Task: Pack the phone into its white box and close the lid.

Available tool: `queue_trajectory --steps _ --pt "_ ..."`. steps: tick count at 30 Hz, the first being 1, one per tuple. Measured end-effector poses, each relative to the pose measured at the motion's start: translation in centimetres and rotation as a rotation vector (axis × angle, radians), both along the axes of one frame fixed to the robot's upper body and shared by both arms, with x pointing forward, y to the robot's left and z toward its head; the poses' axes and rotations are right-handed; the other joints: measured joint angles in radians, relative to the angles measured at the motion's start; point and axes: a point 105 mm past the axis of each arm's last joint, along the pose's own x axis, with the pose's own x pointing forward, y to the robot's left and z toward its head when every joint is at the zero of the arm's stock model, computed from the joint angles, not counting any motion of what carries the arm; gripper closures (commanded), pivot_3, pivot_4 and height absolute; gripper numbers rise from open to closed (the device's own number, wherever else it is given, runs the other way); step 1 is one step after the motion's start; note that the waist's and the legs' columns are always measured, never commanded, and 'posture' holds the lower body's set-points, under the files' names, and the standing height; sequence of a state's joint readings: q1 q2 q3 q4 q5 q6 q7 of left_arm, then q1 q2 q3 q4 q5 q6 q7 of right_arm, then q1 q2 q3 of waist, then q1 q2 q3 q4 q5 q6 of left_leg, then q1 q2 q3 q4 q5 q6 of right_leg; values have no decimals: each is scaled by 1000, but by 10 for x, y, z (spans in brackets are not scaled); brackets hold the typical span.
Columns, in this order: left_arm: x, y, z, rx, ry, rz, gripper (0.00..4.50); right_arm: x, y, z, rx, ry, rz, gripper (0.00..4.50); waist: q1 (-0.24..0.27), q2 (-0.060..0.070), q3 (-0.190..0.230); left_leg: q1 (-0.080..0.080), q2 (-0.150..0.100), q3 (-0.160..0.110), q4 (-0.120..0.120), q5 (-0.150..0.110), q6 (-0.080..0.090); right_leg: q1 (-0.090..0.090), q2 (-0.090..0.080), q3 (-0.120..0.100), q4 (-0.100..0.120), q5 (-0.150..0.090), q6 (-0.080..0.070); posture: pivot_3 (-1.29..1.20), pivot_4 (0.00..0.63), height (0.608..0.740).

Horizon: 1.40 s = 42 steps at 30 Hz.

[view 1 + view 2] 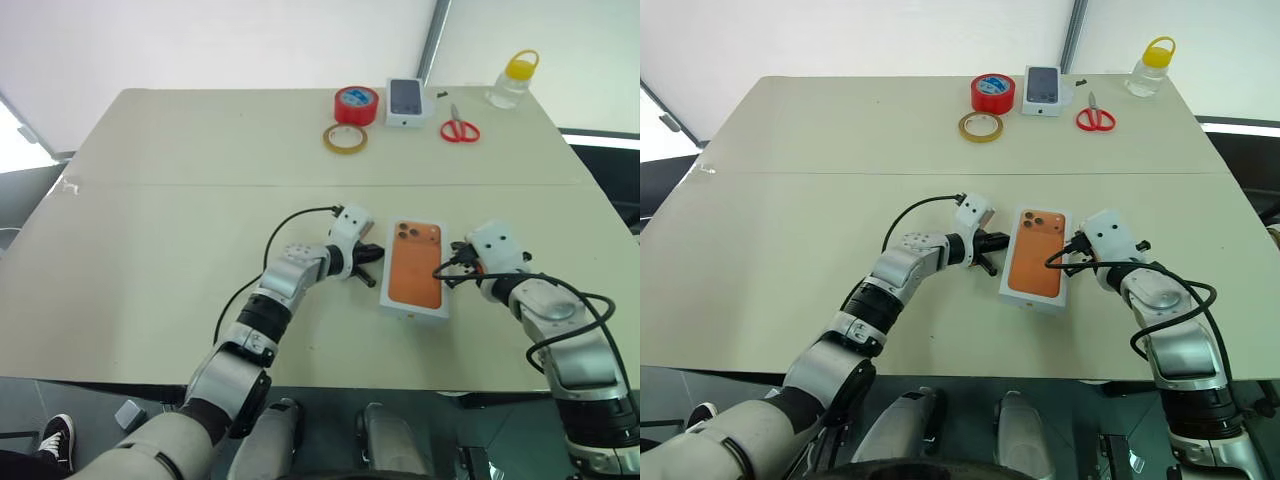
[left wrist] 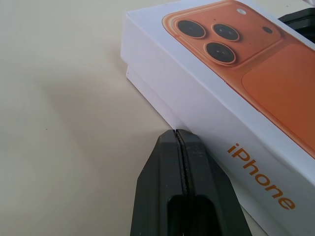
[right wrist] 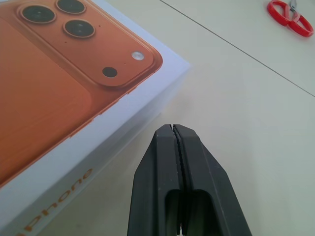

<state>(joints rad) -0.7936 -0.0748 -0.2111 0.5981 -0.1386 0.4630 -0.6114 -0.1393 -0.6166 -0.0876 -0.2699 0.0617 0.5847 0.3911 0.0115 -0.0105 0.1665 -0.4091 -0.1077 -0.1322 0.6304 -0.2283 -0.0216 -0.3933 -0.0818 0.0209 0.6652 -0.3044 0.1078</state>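
White cardboard with an orange phone print tells us the white box (image 1: pixel 415 270) sits lidded mid-table between our left gripper (image 1: pixel 368 256) and right gripper (image 3: pixel 173 129), both pinched together, so we judge only pressing the lid home remains.

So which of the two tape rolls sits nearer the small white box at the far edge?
The solid red roll, right beside the small white box; the thin yellowish ring lies closer to the robot.

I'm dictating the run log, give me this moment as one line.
white iPhone box: lid on, table centre | left gripper: shut, at box's left side | right gripper: shut, at box's right side | touching: cannot tell
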Motion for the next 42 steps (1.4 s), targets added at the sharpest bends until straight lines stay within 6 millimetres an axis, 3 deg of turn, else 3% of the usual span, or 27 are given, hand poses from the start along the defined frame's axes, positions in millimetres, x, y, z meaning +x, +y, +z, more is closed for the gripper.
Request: queue_trajectory --steps 6,10,14,22,34,42 --pt "1 -1 0 -7 -9 4 4500 0 -12 -2 -28 9 -46 4469 -2 0 0 0 0 0 0 0 0 -1 0 0 0 0 0 0 150 740" --pt "2 -1 3 -15 -28 6 4500 7 -13 15 -11 -63 -64 4469 -3 0 0 0 0 0 0 0 -1 -1 0 0 1 0 0 0 150 740" --pt "3 -1 6 -29 -46 11 4500 14 -9 33 8 -136 -49 4469 -1 0 0 0 0 0 0 0 -1 0 0 0 0 0 0 0 150 740" --pt "3 -3 4 -10 -48 14 4500 16 6 42 66 -180 18 4469 -3 0 0 0 0 1 0 0 -1 -1 0 0 1 0 0 0 150 740" --pt "3 -9 10 -43 -76 10 4500 12 30 38 127 -152 126 4469 -2 0 0 0 0 1 0 0 -1 -1 0 0 1 0 0 0 150 740" --pt "12 10 5 -13 -78 67 4500 -3 50 8 127 -16 211 4469 -6 0 0 0 0 1 1 0 -1 -1 0 0 2 0 0 0 150 740"
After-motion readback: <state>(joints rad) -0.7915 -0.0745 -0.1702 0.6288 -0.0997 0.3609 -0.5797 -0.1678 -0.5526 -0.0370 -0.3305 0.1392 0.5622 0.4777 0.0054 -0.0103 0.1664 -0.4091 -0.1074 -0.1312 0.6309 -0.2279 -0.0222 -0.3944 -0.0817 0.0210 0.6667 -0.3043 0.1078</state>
